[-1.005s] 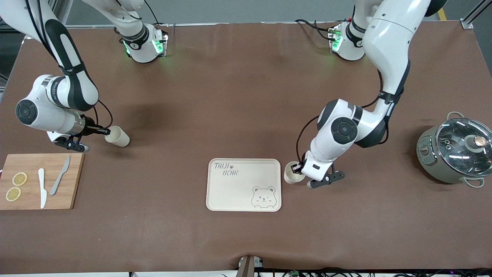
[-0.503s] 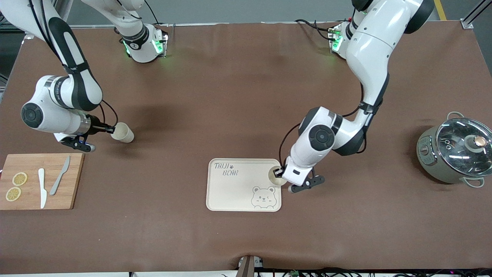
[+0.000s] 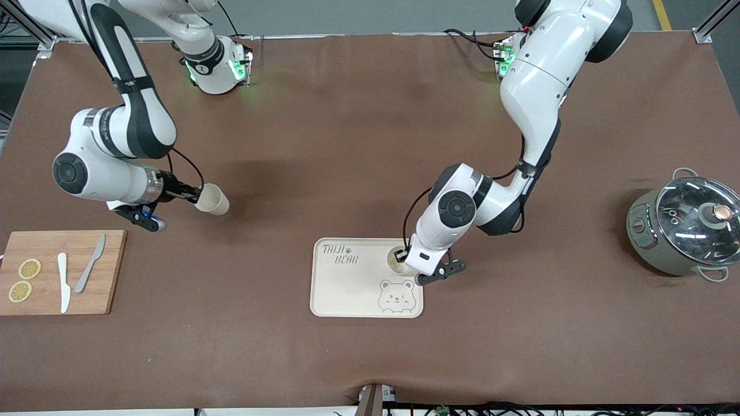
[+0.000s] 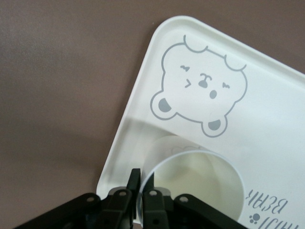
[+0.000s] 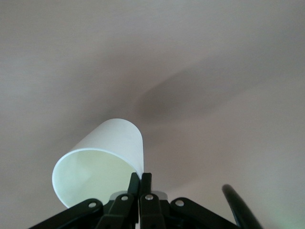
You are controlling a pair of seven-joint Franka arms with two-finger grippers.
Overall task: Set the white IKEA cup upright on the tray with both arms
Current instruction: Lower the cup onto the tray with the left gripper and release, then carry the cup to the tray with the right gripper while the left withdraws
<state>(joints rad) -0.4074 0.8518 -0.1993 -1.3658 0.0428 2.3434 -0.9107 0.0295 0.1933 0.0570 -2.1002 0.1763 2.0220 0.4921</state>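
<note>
The cream tray (image 3: 352, 289) with the bear face lies on the brown table. My left gripper (image 3: 402, 255) is shut on the rim of a white cup (image 3: 397, 260), which it holds upright, mouth up, over the tray's end toward the left arm, beside the bear drawing. In the left wrist view the left gripper (image 4: 143, 183) pinches the cup's wall (image 4: 200, 186) over the tray (image 4: 267, 109). My right gripper (image 3: 193, 197) is shut on the rim of a second white cup (image 3: 212, 200), held tilted over bare table. That cup (image 5: 102, 162) also shows in the right wrist view, pinched by the right gripper (image 5: 141, 179).
A wooden cutting board (image 3: 113, 289) with two knives (image 3: 62, 283) and lemon slices (image 3: 29, 268) lies at the right arm's end. A grey pot with a glass lid (image 3: 685, 228) stands at the left arm's end.
My left gripper has carried its cup from beside the tray to over the tray. My right gripper has moved its tilted cup toward the middle of the table.
</note>
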